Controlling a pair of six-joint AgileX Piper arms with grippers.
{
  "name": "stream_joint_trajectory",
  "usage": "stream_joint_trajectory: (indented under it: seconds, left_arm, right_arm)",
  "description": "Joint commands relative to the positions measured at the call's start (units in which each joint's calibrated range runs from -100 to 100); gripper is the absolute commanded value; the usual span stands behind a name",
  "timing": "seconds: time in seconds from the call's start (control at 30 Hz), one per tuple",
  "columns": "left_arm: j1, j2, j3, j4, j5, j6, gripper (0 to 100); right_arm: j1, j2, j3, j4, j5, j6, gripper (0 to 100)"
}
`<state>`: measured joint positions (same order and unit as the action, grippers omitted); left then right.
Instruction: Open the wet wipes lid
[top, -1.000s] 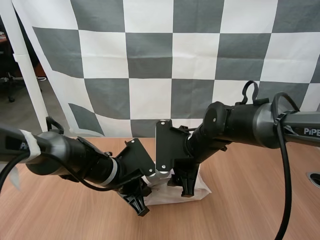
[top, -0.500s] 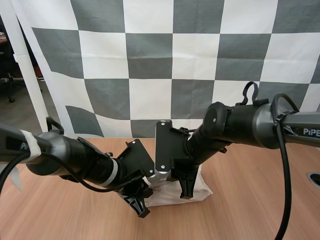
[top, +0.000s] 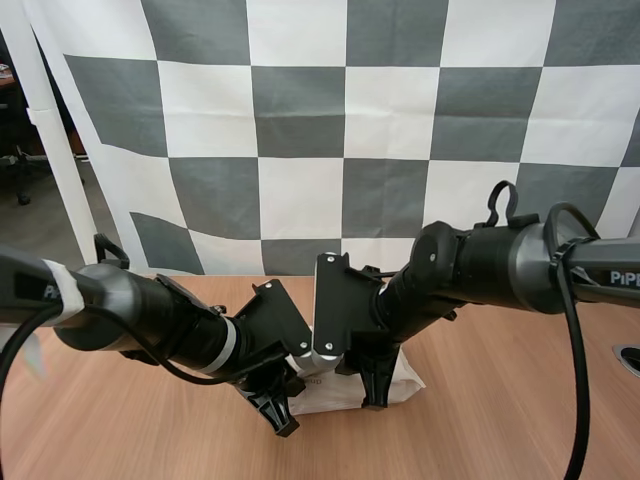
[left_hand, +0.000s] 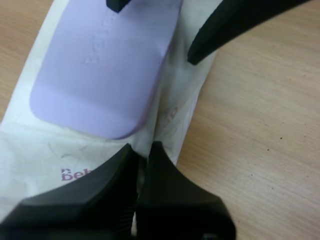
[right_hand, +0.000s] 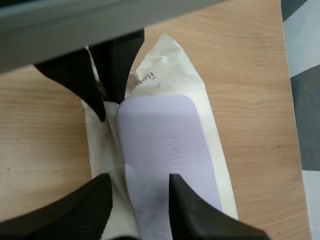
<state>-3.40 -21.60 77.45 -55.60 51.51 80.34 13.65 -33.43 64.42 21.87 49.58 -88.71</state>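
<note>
wet wipes pack (top: 335, 395) lies flat on the counter (top: 500, 420), under both arms. Its lavender lid (right_hand: 165, 145) sits flat on the pack, not lifted.

left end effector (left_hand: 142, 150): fingers nearly together, nipping the wrapper at the pack's end, just past the lid's rounded edge (in the right wrist view, crinkled film stands up between them).

right end effector (right_hand: 140, 180): fingers apart with a moderate gap, holding nothing. One tip is over the lid, the other beside the lid's long edge over the wrapper.

The two are low at the pack, at opposite ends.
</note>
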Motion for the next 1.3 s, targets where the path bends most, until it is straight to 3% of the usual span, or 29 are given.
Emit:
stream_joint_trajectory:
  seconds: [0.0, 0.1, 0.33, 1.07, 1.27]
  left_arm:
    - [-0.04, 0.04, 0.03, -0.14, 0.19, -0.09, 0]
    - [-0.04, 0.04, 0.03, -0.14, 0.52, -0.09, 0]
    - [-0.04, 0.04, 0.03, 0.07, 0.86, -0.09, 0]
    - [-0.04, 0.04, 0.03, 0.16, 0.86, -0.09, 0]
    - [-0.04, 0.04, 0.03, 0.2, 0.86, -0.09, 0]
  right_arm:
    - [-0.02, 0.0, 0.26, 0.39, -1.75, -0.22, 62]
    - [-0.02, 0.0, 0.26, 2.26, -2.66, -0.51, 53]
    - [-0.02, 0.0, 0.26, 3.08, -3.4, -1.14, 0]
    - [-0.02, -0.12, -3.15, 3.48, -7.07, -0.72, 0]
    - [-0.02, 1.93, -3.13, 3.48, -18.65, -1.16, 0]
